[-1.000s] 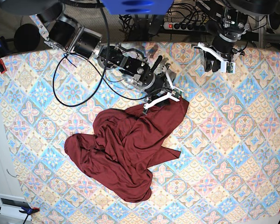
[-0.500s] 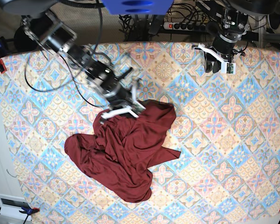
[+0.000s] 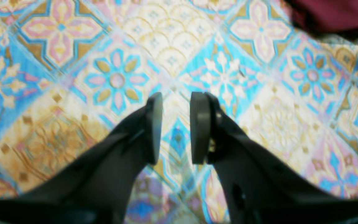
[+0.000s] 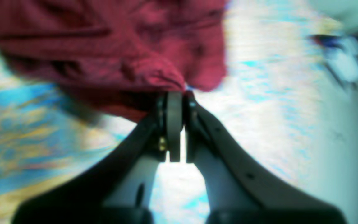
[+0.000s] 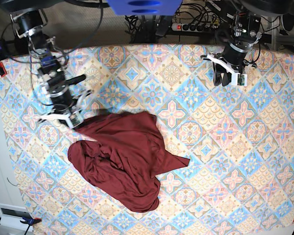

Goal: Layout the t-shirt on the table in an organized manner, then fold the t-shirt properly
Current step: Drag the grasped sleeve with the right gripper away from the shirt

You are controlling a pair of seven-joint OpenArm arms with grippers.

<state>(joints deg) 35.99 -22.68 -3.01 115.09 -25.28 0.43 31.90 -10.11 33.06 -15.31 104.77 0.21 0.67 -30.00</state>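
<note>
The right tool [image 4: 179,102] was clamped shut on a bunched edge of the t-shirt [image 5: 122,159], its two dark fingers pressed together with a pinch of maroon cloth gathered at the tips. In the base view that tool [image 5: 72,122] sat toward the left side of the table [image 5: 235,161], at the upper left corner of the garment, where the fabric ran out to a point. The rest of the t-shirt lay crumpled on the table left of centre, heaped in loose folds, with one flap reaching out to the right and a rounded lobe hanging toward the near edge.

The left tool [image 3: 175,127] hung over bare patterned cloth near the far right of the table, well apart from the garment. Its fingers stood a little apart with nothing between them, and the tiled pattern showed through the gap. In the base view it [image 5: 229,76] pointed down just inside the far edge. A strip of the maroon fabric [image 3: 334,14] showed at the top right corner of the left wrist view.
</note>
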